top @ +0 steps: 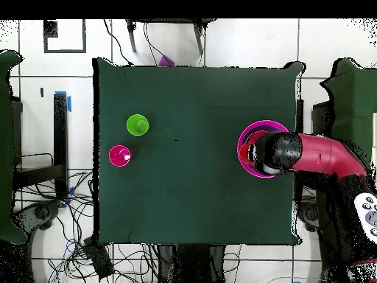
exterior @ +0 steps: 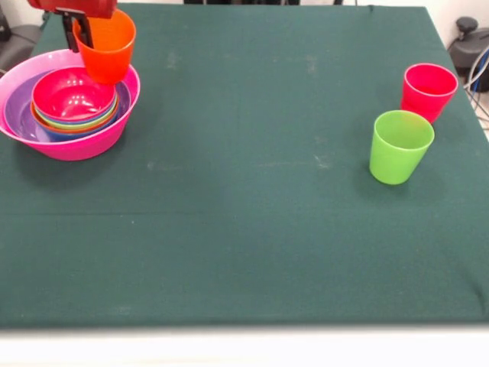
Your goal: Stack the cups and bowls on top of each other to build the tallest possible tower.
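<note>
At the table's left end in the front view stands the tower: a huge pink bowl (exterior: 80,145) holding a purple bowl (exterior: 15,113) and several smaller nested bowls, with a red-pink bowl (exterior: 72,95) on top. My gripper (exterior: 79,37) is shut on the rim of the orange cup (exterior: 108,47). The cup hangs upright over the back right part of the stack, its base low by the pink bowl's rim. A lime green cup (exterior: 400,145) and a red-pink cup (exterior: 428,90) stand upright at the right. In the overhead view the arm (top: 294,152) covers most of the pink bowl (top: 246,135).
The green cloth table (exterior: 244,229) lies open between the stack and the two cups. In the overhead view the green cup (top: 137,124) and red-pink cup (top: 119,155) stand close together near the left edge. Cables lie on the floor around the table.
</note>
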### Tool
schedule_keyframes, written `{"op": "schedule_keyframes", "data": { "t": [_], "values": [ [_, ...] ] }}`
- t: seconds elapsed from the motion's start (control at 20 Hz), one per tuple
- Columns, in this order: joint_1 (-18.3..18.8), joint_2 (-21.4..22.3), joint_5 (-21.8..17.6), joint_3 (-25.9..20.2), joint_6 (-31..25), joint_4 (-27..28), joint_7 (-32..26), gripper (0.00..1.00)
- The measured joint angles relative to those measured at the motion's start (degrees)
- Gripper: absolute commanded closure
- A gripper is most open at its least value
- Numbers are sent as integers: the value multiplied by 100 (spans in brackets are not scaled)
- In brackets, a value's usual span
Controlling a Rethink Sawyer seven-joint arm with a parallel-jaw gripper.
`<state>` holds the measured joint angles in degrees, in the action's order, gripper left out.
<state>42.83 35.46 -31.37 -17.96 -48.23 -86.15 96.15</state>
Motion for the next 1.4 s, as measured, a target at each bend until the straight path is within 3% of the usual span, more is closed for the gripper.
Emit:
{"op": "schedule_keyframes", "data": {
  "t": [1.4],
  "values": [
    [180, -25, -51, -16, 0, 2, 0, 100]
  ]
}}
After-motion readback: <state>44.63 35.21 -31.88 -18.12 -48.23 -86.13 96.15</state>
